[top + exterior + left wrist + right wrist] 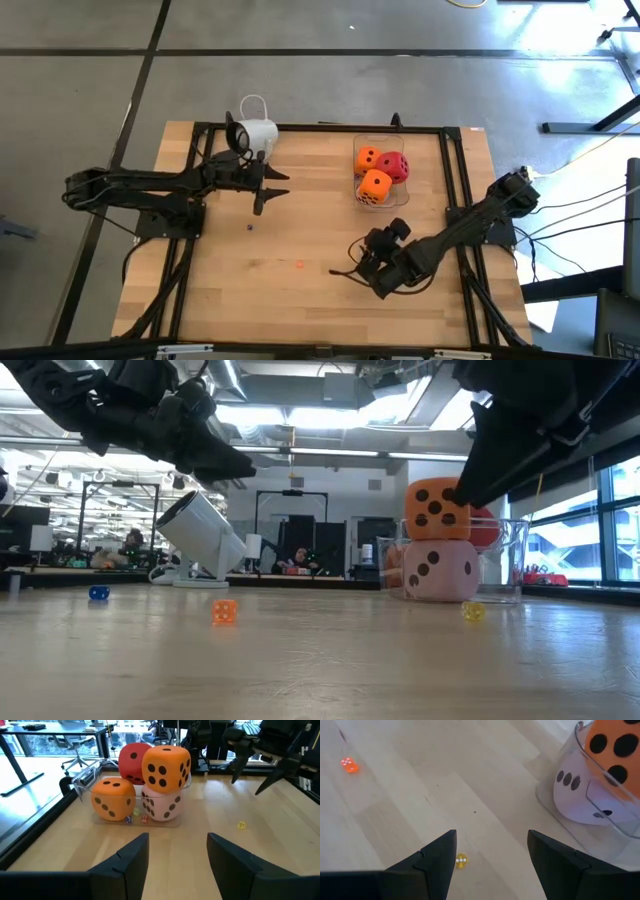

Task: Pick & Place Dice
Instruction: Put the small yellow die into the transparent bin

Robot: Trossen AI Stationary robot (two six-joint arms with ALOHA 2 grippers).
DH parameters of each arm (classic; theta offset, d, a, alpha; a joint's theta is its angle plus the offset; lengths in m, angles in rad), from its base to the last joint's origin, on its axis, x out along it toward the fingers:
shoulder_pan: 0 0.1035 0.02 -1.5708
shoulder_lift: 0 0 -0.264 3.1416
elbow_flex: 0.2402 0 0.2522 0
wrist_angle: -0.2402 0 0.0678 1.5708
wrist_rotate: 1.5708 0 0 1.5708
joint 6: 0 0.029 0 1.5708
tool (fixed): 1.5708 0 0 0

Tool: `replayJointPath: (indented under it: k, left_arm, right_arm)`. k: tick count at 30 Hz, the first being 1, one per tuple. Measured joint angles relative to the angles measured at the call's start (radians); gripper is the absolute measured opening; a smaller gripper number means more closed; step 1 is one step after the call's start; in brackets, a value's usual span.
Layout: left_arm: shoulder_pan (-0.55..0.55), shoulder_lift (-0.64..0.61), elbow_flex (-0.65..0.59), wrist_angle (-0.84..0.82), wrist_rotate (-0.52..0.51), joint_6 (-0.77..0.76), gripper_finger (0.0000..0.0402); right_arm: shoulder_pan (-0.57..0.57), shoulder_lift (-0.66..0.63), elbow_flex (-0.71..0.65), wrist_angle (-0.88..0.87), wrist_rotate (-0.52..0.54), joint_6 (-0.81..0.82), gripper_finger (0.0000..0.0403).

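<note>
Inside the clear container [381, 170] on the table's [300, 300] far right part sat all four dice: the two orange dice [166, 766] [113, 799], the red die [132, 760] and the pale pink die [164, 805], the upper orange one resting on the pink. The right gripper [490, 857] hovered released just short of the container, above a tiny yellow die [461, 860] on the wood. The left gripper [176, 852] waited, fingers spread, by the white camera [252, 134].

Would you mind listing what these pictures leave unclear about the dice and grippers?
- Pale pink die: hidden in the high view under an orange die.
- Red die: low view shows only a sliver behind the stack.
- Tiny dice on the table, like the yellow one: pips too small to read in some views.
- Clear bin: its bottom is partly covered by dice.
</note>
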Motion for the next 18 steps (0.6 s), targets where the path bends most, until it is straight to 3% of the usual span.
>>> replayJointPath:
  k: [7,18]
  left_arm:
    - [0.000,0.000,0.000,-0.007,-0.002,-0.015,0.0191]
    - [0.000,0.000,0.000,-0.007,-0.002,-0.027,0.0187]
  right_arm:
    - [0.014,0.000,-0.061,0.073,0.001,0.165,0.0242]
    - [0.059,-0.001,-0.151,0.242,0.035,0.169,0.0242]
